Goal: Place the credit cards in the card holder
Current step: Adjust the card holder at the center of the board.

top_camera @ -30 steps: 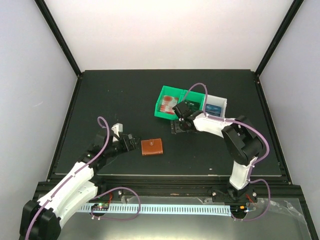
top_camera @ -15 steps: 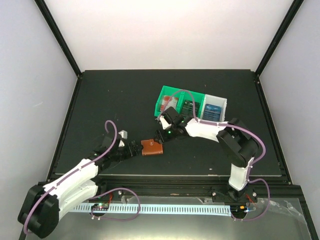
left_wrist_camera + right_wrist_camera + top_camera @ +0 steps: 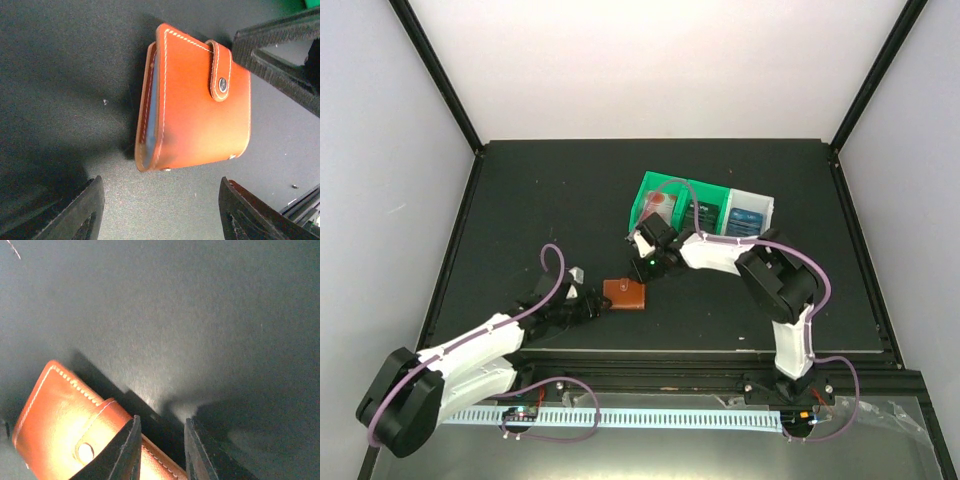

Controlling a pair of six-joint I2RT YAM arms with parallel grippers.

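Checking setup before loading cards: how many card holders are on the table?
1. The card holder lies near the table's front edge, between the jaws of the left gripper and right gripper. Another could hide under the right arm.

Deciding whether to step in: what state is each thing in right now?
card holder: closed, strap snapped, lying flat.
left gripper: open, empty, just short of the holder.
right gripper: jaws narrow, at the holder's strap edge; grip unclear.
credit cards: lying in the bins.
green bin: red card inside.
white bin: blue card inside.
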